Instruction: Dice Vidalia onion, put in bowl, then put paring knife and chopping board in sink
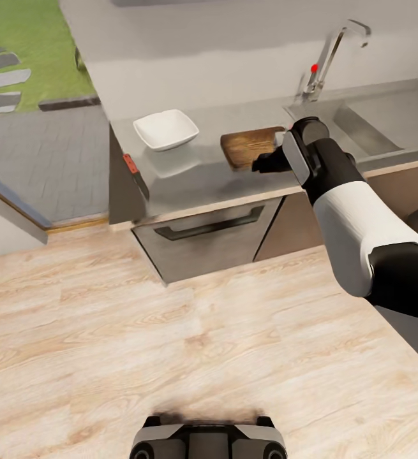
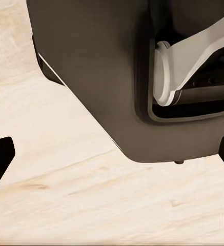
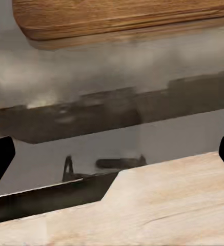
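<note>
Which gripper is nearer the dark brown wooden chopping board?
Right. The right gripper is at the dark brown wooden chopping board's near edge; the left gripper hangs over the wood floor, away from it.

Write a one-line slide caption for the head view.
Right claw reaches the dark brown wooden chopping board beside the white squarish bowl on the glossy grey countertop.

bowl (image 1: 166, 129) left of chopping board (image 1: 252, 146) on countertop (image 1: 189, 178), sink (image 1: 368, 124) at right

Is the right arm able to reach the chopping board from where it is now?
Probably yes: the right gripper hovers at the chopping board edge, open, with nothing between them.
</note>
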